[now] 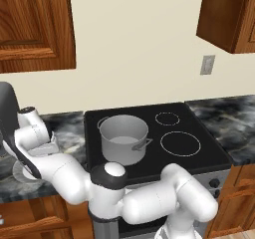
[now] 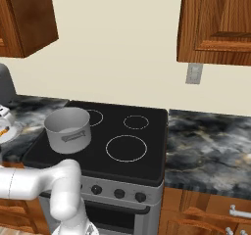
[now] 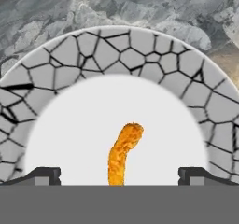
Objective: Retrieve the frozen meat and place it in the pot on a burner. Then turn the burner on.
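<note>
Frozen meat: one small orange, slightly curved morsel, lying on the white centre of a round plate with a grey cracked-pattern rim; seen in the hand view directly ahead of the claw, between its two dark fingertips, which stand wide apart to either side with nothing clamped; whether the tips touch the plate cannot be told. Plate: resting on the dark marbled tabletop, which extends beyond its far rim. Claw end of the arm: in the left base view the white wrist is bent down over the tabletop section left of the stove, with the plate's edge showing beneath it. Pot: grey brushed steel, straight-sided, lidless, with loop handles; upright on the stove's front left burner, well apart from the claw and to its right. Stove: black glass top, with ringed burners bare beyond and beside the pot; knobs along the front panel. Wall outlet: on the cream wall, far right of the claw.
</note>
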Controlling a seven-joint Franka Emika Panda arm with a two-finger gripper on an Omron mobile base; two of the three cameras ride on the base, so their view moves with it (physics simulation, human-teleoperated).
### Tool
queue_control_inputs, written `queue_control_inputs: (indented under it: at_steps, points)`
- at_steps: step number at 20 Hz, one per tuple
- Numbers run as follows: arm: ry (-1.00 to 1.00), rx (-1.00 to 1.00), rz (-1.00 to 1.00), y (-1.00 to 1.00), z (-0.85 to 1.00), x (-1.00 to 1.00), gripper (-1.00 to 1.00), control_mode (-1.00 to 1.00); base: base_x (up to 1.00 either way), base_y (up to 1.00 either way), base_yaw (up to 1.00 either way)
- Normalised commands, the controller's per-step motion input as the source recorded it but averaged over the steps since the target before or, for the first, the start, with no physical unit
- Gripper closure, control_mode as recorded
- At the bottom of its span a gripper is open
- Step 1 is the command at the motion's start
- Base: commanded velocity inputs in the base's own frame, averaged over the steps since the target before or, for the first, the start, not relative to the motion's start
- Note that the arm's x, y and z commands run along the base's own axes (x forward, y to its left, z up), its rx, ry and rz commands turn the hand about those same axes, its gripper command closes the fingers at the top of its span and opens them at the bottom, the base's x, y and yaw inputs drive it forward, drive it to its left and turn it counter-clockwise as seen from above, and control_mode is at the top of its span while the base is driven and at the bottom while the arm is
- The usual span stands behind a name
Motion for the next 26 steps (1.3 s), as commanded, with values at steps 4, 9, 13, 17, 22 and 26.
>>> queue_control_inputs:
  at_steps: [4, 9, 13, 17, 22, 26]
  points:
    - [0.03, -0.01, 0.00, 0.02, -0.27, 0.00, -1.00, -1.00, 0.00, 0.00, 0.00]
    - [0.00, 0.00, 0.00, 0.00, -0.07, 0.00, -1.00, -1.00, 0.00, 0.00, 0.00]
    - [0.00, 0.00, -0.01, 0.00, -0.19, 0.00, -1.00, -1.00, 0.00, 0.00, 0.00]
    - [0.00, 0.00, 0.00, 0.00, -0.06, 0.00, -1.00, -1.00, 0.00, 0.00, 0.00]
    - [0.00, 0.00, 0.00, 0.00, -0.05, 0.00, -1.00, -1.00, 0.00, 0.00, 0.00]
    - [0.00, 0.00, 0.00, 0.00, -0.15, 0.02, -1.00, -1.00, 0.00, 0.00, 0.00]
